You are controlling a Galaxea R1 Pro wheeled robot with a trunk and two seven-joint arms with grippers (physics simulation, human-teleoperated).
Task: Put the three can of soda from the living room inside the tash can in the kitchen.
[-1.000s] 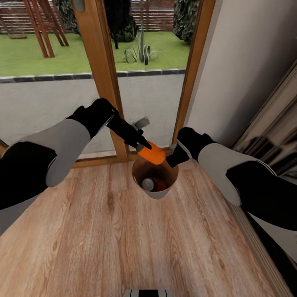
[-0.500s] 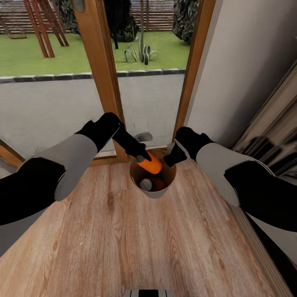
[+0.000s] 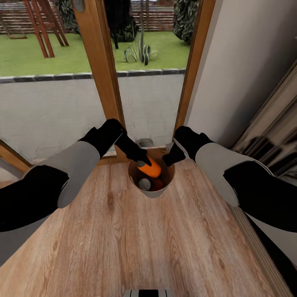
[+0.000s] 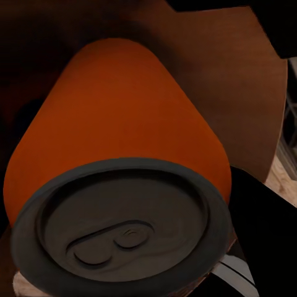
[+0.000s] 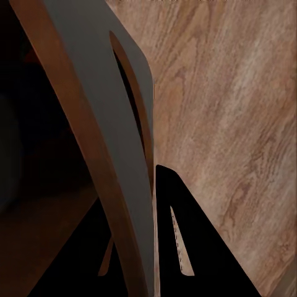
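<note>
Now left gripper [image 3: 142,161] – reaching down – clasps a soda can [image 3: 149,168] inside the bin [image 3: 153,192].

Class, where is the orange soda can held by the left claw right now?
In the head view, the soda can sits in the left claw, inside the trash can's mouth, above another can.

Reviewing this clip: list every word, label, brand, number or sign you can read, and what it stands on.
None readable.
Soda can held in the left pincer over the trash can: plain orange body, no print; its top in the left wrist view bears no lettering.
Second can inside the trash can: no label legible.
Right pincer on the rim: unmarked.
</note>
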